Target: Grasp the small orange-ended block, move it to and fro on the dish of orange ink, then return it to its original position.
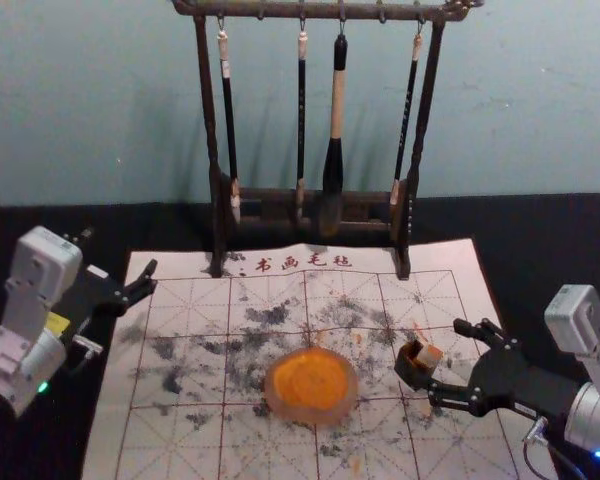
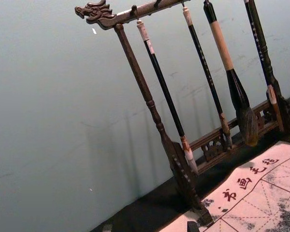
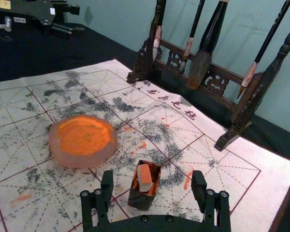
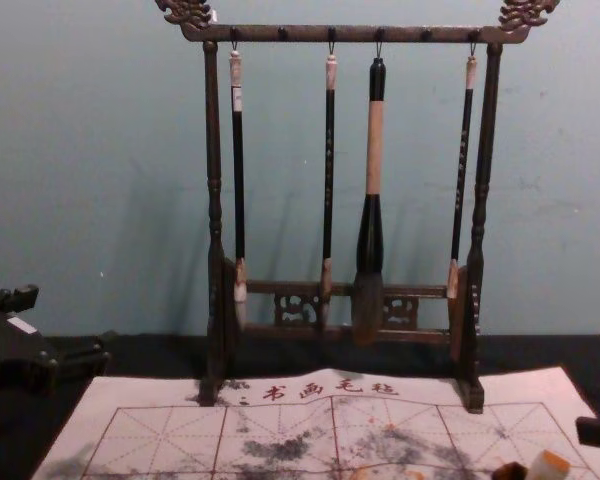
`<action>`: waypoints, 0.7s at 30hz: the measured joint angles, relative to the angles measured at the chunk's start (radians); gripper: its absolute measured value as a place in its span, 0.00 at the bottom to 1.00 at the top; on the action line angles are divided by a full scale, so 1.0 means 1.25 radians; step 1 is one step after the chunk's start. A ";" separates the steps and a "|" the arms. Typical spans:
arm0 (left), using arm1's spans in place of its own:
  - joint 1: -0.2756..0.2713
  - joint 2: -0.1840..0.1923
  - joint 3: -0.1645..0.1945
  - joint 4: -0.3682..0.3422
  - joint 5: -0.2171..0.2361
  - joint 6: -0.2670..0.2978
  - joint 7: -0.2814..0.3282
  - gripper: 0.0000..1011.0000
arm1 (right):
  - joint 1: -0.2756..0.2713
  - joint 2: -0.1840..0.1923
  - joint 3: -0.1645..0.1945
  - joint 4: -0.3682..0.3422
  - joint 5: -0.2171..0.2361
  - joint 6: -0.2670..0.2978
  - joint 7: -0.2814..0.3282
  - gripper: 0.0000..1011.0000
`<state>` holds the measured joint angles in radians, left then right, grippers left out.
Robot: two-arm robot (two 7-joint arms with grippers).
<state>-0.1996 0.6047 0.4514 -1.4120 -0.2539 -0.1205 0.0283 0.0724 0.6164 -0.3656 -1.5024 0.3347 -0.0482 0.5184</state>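
Note:
My right gripper (image 1: 445, 363) is open at the right of the mat, its fingers on either side of the small orange-ended block (image 1: 428, 356). In the right wrist view the block (image 3: 144, 178) stands in a dark open box (image 3: 141, 199), between the open fingers of the right gripper (image 3: 152, 186) and touching neither. The dish of orange ink (image 1: 312, 385) lies on the mat, left of the box. My left gripper (image 1: 138, 283) is parked at the mat's left edge, fingers apart. In the chest view the block (image 4: 548, 466) shows at the lower right.
Behind the mat (image 1: 180, 440) stands a dark wooden rack (image 1: 212, 150) with several hanging brushes, the thick brush (image 1: 334, 150) among them. Black cloth (image 1: 560, 230) covers the table around the mat. A wall rises behind the rack.

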 joint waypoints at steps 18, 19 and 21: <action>0.000 0.000 0.000 0.000 0.000 0.000 0.000 0.99 | 0.018 -0.017 0.002 0.018 0.006 0.026 0.025 0.99; 0.000 0.000 0.000 0.000 0.000 0.000 0.000 0.99 | 0.018 -0.017 0.003 0.018 0.006 0.027 0.025 0.99; 0.000 0.000 0.000 0.000 0.000 0.000 0.000 0.99 | 0.018 -0.017 0.003 0.018 0.007 0.027 0.025 0.99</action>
<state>-0.1996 0.6047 0.4514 -1.4120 -0.2539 -0.1205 0.0283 0.0947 0.5946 -0.3620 -1.4796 0.3430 -0.0139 0.5492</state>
